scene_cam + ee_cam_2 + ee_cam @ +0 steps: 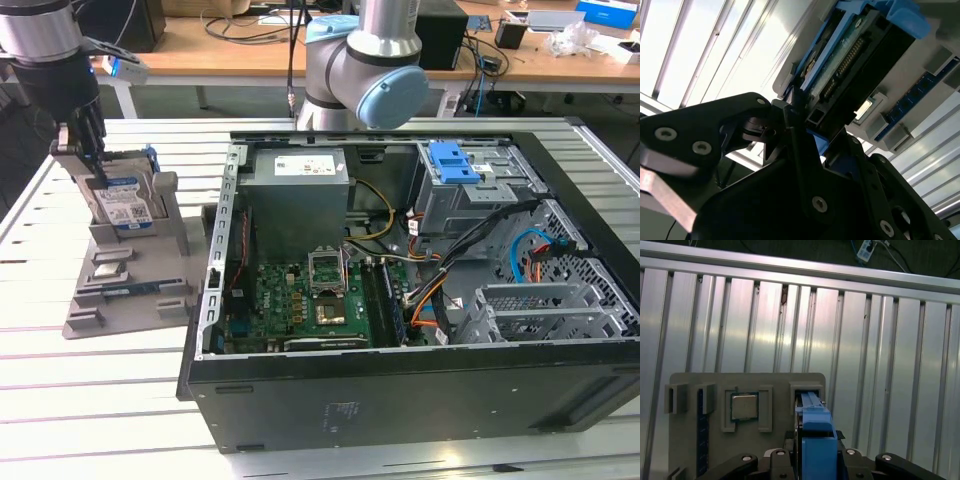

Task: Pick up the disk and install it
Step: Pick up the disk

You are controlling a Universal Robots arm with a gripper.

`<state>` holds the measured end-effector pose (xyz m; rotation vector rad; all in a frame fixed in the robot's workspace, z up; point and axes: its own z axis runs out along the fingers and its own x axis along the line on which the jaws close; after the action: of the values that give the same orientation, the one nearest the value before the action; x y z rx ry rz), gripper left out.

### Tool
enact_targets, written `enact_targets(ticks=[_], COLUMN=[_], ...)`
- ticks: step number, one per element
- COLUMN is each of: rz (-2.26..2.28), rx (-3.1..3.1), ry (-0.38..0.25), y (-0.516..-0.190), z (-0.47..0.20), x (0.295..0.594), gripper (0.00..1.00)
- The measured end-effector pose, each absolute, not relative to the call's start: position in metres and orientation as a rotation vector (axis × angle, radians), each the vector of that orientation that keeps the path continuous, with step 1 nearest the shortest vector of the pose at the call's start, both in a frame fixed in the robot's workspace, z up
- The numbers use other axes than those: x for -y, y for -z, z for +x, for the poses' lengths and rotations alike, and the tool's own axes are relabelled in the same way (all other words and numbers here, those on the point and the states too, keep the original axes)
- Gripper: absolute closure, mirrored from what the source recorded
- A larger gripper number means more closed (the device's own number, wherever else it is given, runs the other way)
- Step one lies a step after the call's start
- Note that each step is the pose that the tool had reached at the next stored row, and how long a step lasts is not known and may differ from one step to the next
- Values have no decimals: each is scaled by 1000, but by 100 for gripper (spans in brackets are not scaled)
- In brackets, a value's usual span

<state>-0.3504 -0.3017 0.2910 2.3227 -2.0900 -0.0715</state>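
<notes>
The disk stands on edge in a slot of the grey holder on the exterior view's left, its blue-and-white label facing out. My gripper comes down onto its top edge from above. In the first wrist view the blue rail frame of the disk sits tightly between the two black fingers. In the second wrist view one fingertip presses against the side of the disk near its connector end. The gripper looks shut on the disk, which still sits in the slot.
The open computer case lies on the slatted aluminium table to the exterior view's right of the holder, with a grey power supply and a silver cage with a blue latch. The holder also carries a processor chip and a memory stick.
</notes>
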Motion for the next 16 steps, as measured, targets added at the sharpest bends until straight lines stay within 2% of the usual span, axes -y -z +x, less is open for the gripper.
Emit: enact_targets(ticks=[16], rz=[2323], rx=[2090], ry=[72], y=[-302], z=[-350], x=[302], gripper=[63])
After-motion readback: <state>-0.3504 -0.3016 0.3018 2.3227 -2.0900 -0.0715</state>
